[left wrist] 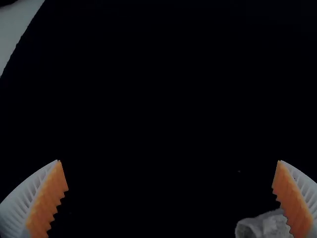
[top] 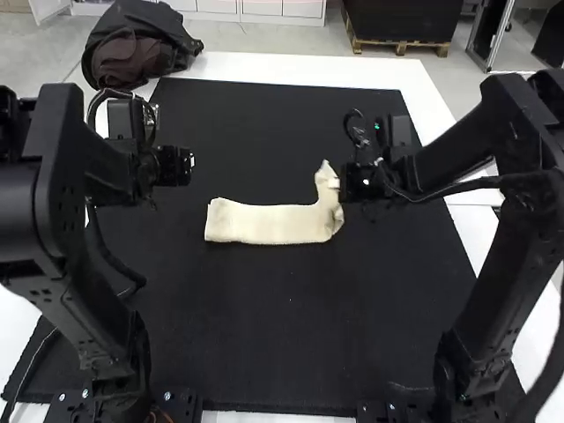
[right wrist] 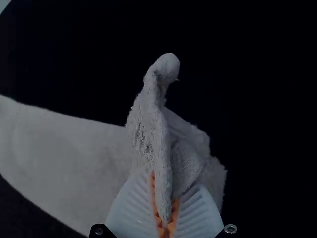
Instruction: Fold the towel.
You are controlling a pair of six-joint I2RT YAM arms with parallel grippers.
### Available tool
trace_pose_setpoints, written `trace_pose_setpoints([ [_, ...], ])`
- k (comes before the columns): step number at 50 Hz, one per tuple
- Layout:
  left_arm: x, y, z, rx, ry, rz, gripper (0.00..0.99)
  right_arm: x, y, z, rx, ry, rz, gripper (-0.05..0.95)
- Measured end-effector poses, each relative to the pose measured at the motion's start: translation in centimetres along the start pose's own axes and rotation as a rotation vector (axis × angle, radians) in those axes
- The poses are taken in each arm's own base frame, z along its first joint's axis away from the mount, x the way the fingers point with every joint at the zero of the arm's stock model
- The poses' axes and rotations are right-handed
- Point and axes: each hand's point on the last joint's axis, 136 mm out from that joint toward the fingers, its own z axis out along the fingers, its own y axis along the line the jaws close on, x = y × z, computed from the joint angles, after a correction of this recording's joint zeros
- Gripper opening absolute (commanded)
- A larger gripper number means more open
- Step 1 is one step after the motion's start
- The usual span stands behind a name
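The cream towel (top: 264, 224) is laid as a narrow strip on the black mat (top: 282, 335), between the left and right edges of the white counter (top: 282, 69). Its right end is bunched, turned toward the far edge, and clamped between the pads of the right tool (top: 347, 183). The left tool (top: 190, 166) is held with its fingers well apart, nearer the counter's left edge.

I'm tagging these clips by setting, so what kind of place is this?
Probably a robotics lab or workshop: two robot arms stand at a table with a black mat, where a towel lies.
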Motion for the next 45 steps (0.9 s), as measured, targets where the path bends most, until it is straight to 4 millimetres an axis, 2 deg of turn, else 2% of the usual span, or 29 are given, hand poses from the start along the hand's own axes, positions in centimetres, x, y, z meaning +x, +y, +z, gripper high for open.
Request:
trace_pose_setpoints([
  [9, 0.0, 0.0, 0.2, 0.0, -0.001, 0.0, 0.972, -0.3, 4.6, 2.2, -0.09, 0.021, -0.053, -0.02],
  [22, 1.8, -0.1, 0.0, 0.0, 0.022, -0.005, 0.972, -0.2, 7.6, 5.3, -0.15, 0.055, -0.071, -0.02],
  [37, 2.1, -0.1, -0.1, 0.0, 0.011, -0.003, 0.972, 0.0, 12.5, 8.2, -0.236, 0.077, -0.112, -0.02],
  [45, 2.8, -0.1, -0.1, 0.001, 0.024, -0.005, 0.972, 0.3, 14.4, 9.1, -0.265, 0.087, -0.125, -0.02],
])
